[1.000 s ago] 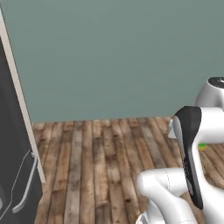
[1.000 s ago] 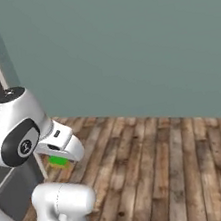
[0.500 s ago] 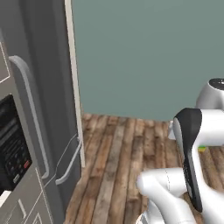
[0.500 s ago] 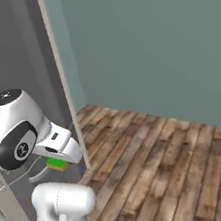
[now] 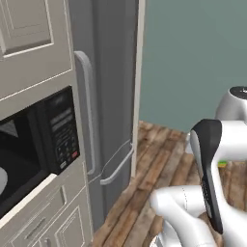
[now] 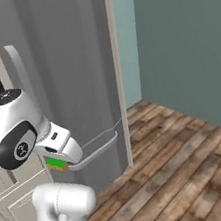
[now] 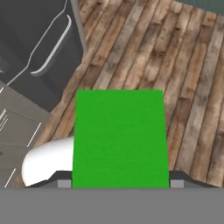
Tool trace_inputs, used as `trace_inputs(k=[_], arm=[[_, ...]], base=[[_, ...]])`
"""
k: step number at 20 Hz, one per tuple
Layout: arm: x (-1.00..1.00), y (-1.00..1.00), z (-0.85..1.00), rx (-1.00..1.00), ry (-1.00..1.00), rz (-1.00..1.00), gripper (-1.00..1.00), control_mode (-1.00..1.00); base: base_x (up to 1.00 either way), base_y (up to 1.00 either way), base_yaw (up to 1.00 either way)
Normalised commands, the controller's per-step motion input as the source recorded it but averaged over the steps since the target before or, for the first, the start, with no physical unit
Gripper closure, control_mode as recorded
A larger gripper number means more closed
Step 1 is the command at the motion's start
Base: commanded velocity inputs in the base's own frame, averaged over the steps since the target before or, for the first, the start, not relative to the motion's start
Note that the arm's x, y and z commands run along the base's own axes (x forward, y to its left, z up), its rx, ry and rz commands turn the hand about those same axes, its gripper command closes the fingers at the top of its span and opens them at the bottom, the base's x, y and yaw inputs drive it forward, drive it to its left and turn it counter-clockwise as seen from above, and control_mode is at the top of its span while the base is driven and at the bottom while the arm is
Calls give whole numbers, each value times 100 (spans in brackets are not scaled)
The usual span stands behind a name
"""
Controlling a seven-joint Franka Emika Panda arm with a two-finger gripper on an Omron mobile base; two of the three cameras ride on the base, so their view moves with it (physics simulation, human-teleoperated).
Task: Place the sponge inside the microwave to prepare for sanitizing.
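At the far left of the left base view the microwave point(image 5: 34, 154) sits built into pale cabinetry, its cavity open toward the camera with a sliver of the white turntable point(image 5: 2, 179) showing at the frame edge and the button panel point(image 5: 62, 132) on its right side. Just right of it stands the tall grey fridge point(image 5: 108, 96), its long curved handles point(image 5: 87, 111) projecting out from the door. Beyond the fridge's right edge the wooden floor point(image 6: 192, 165) spreads wide and bare up to the teal wall point(image 6: 188, 44), leaving free room on that side. In the right base view the gripper point(image 6: 57, 164) hangs low in front of the fridge's lower handle, closed on the sponge point(image 6: 55, 163), whose green top and yellow underside peek out beneath the white hand. In the hand view the sponge point(image 7: 120, 138) sits between the two fingers, its green face covering the middle, with floor planks and the fridge's lower handle point(image 7: 54, 48) beyond it.
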Motion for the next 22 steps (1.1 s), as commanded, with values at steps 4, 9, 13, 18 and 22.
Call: trace_inputs(k=[4,9,13,18,22], arm=[[0,0,0,0,0,0,100,100],[0,0,0,0,0,0,100,100],[0,0,0,0,0,0,100,100],[0,0,0,0,0,0,100,100],[0,0,0,0,0,0,100,100]], base=[[2,10,46],[12,0,40],[22,0,43],[36,0,50],[33,0,50]])
